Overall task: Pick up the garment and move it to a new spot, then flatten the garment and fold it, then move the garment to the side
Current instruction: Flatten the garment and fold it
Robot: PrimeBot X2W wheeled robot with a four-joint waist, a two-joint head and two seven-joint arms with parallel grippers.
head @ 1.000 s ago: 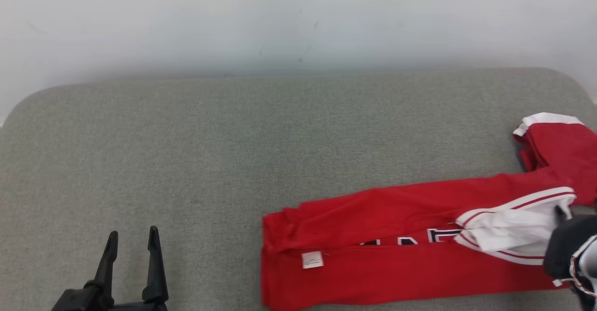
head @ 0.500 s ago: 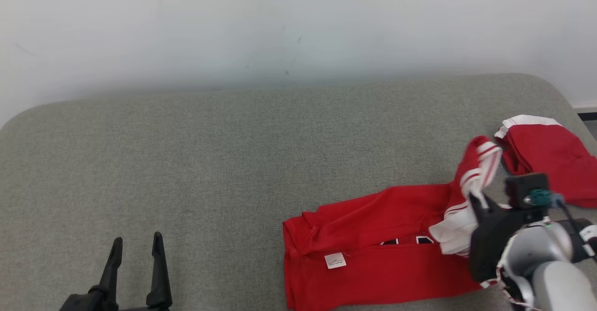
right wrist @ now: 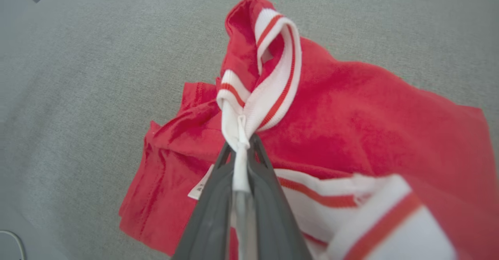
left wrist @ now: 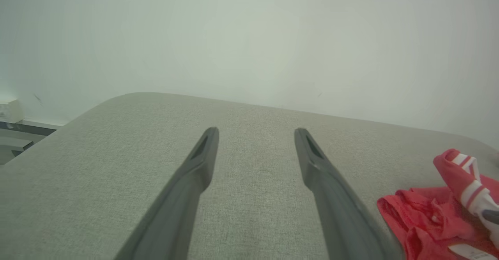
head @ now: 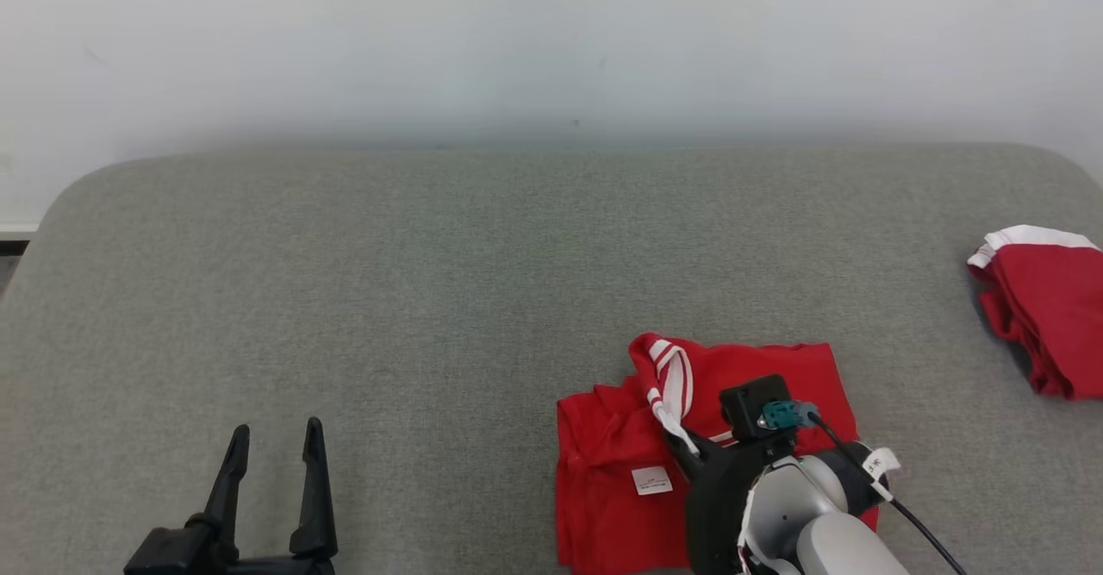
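Red cloth doubled over itself: the red knit garment [head: 603, 446] lies near the front edge of the grey woven padded surface [head: 431, 282], right of that surface's middle. The right gripper [right wrist: 241, 141] has its two dark fingers pressed together on the white-and-red striped ribbed collar [right wrist: 273, 76], which stands up in a loop above the cloth. Holding it by that firm trim looks meant to carry the top half over the lower half, so I judge this a fold in hand, with the collar end not yet laid down. A small white care label [head: 652, 480] shows on the lower layer. The left gripper [head: 276, 437] hovers over the surface's front left part, fingers spread and holding nothing, well apart from the garment, likely parked out of the fold's way. A second red-and-white cloth [head: 1043, 308] sits at the surface's right edge.
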